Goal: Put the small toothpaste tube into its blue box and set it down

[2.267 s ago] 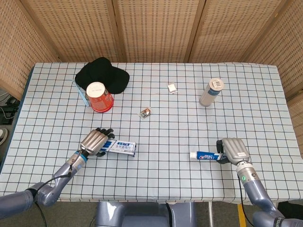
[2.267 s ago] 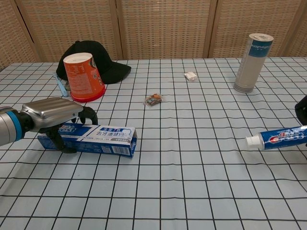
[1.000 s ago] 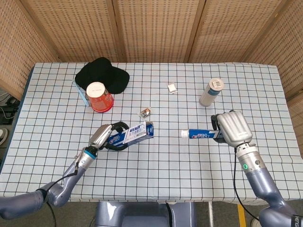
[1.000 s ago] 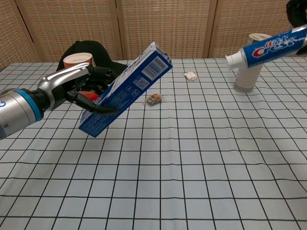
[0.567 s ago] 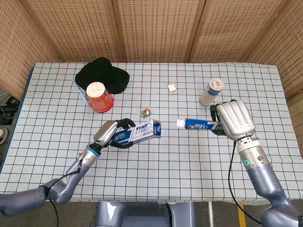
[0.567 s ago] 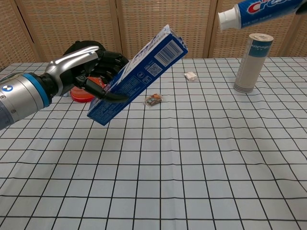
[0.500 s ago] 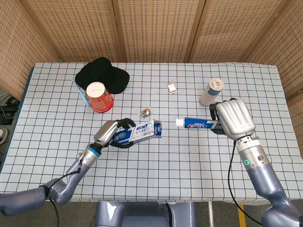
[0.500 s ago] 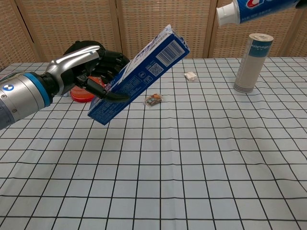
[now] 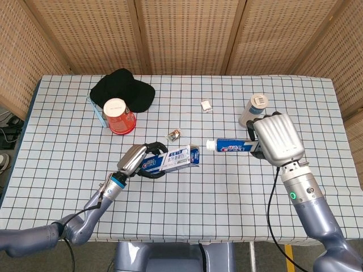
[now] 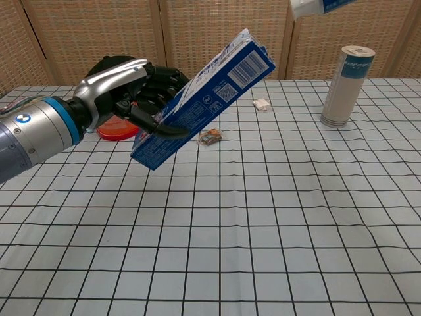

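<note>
My left hand (image 9: 138, 158) (image 10: 131, 92) grips the blue toothpaste box (image 9: 174, 158) (image 10: 204, 95) above the table, its free end tilted up and to the right. My right hand (image 9: 275, 139) holds the small toothpaste tube (image 9: 229, 146) level in the air, white cap pointing left at the box's end. A small gap lies between cap and box. In the chest view only the tube's cap end (image 10: 314, 6) shows at the top edge; the right hand is out of that frame.
A red cup (image 9: 118, 116) and a black cap (image 9: 122, 90) sit at the back left. A small wrapper (image 9: 174, 134) and a white scrap (image 9: 206, 105) lie mid-table. A grey canister (image 10: 346, 85) stands at the back right, behind the right hand.
Both hands have drawn toward each other since half a second ago. The box has risen and shifted right; the tube has moved left and higher, closing the gap to the box's end.
</note>
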Controlling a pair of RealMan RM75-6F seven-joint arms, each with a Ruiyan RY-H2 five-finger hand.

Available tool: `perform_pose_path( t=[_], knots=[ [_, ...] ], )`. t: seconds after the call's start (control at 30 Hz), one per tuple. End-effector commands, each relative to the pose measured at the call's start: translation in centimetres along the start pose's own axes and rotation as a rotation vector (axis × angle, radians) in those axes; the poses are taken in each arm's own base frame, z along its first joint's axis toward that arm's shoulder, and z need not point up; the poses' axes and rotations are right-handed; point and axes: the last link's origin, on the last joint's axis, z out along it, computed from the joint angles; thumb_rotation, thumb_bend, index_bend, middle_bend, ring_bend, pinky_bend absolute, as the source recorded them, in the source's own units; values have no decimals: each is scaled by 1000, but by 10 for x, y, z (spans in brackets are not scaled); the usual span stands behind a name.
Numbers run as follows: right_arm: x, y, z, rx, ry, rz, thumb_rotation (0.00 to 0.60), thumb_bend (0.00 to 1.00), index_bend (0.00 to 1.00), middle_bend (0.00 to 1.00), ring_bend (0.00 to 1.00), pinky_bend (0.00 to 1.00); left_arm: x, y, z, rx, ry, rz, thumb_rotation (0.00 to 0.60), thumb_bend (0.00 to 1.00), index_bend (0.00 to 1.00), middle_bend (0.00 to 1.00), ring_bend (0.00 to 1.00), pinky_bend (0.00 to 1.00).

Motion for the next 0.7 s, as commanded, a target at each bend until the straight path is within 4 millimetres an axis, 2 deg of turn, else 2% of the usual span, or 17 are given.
perform_pose_path(
  t=[0.03, 0.4, 0.7],
  knots=[
    [-2, -4, -1, 14, -10, -14, 600, 530, 745, 718, 658, 593, 0, 0, 0, 0, 3, -2, 600, 190, 493, 363, 405, 375],
    [-13, -10, -3, 42, -25, -48, 600, 531, 747, 719, 659, 599, 2, -2, 2, 4, 7, 0, 600, 189, 493, 364, 405, 375],
    [-24, -23, -2, 77, -38, -49, 600, 530, 747, 719, 659, 600, -3, 6, 4, -12, -6, 4, 600, 188, 493, 364, 405, 375]
  ],
)
